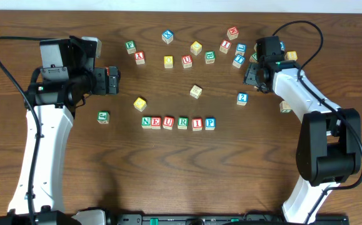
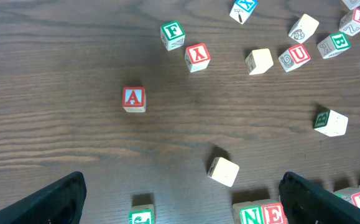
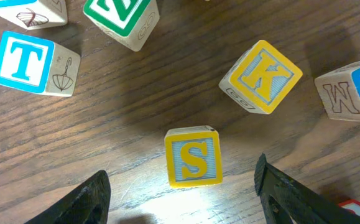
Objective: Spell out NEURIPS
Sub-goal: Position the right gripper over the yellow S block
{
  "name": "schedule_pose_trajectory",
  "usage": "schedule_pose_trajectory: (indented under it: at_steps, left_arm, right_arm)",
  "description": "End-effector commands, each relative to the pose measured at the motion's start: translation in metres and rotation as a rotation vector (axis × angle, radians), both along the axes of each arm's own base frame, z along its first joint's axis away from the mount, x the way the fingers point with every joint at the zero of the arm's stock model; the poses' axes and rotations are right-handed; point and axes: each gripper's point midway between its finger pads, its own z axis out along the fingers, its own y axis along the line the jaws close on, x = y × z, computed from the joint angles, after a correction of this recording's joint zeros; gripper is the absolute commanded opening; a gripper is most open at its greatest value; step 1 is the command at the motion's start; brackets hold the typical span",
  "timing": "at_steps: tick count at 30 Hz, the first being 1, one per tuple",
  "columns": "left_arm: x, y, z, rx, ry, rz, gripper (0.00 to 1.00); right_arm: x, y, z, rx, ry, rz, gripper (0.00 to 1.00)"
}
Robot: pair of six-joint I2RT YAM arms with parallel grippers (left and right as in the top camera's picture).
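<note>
Six cubes stand in a row at the table's middle, reading N [image 1: 146, 122], E [image 1: 157, 122], U [image 1: 168, 122], R [image 1: 182, 122], I [image 1: 197, 123], P [image 1: 210, 123]. In the right wrist view a yellow S cube [image 3: 193, 157] lies flat on the wood, just ahead of my right gripper [image 3: 183, 202]. That gripper is open, one finger to each side of the cube and neither touching it. In the overhead view my right gripper [image 1: 259, 65] hides the S. My left gripper [image 1: 113, 80] hangs open and empty, left of the row.
Loose letter cubes crowd the far side: a blue T [image 3: 25, 61], a yellow K [image 3: 262, 76] and a W [image 3: 347, 93] surround the S. A red A [image 2: 133, 99], a green F [image 2: 172, 35] and a yellow cube [image 1: 140, 104] lie nearer the left arm.
</note>
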Motion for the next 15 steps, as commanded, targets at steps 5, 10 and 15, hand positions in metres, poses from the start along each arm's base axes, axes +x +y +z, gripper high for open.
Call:
schedule_pose_trajectory:
  at_steps: [5, 10, 15]
  left_arm:
    - [0.003, 0.0, 0.011, -0.008, -0.026, -0.003, 0.98]
    - [0.003, 0.0, 0.011, -0.008, -0.026, -0.003, 0.98]
    - [0.003, 0.0, 0.011, -0.008, -0.026, -0.003, 0.98]
  right_arm:
    - [-0.006, 0.001, -0.033, 0.004, 0.09, 0.021, 0.68]
    - [-0.001, 0.003, -0.033, 0.02, 0.071, 0.01, 0.68]
    - [0.011, 0.001, -0.02, 0.022, 0.039, 0.006, 0.68]
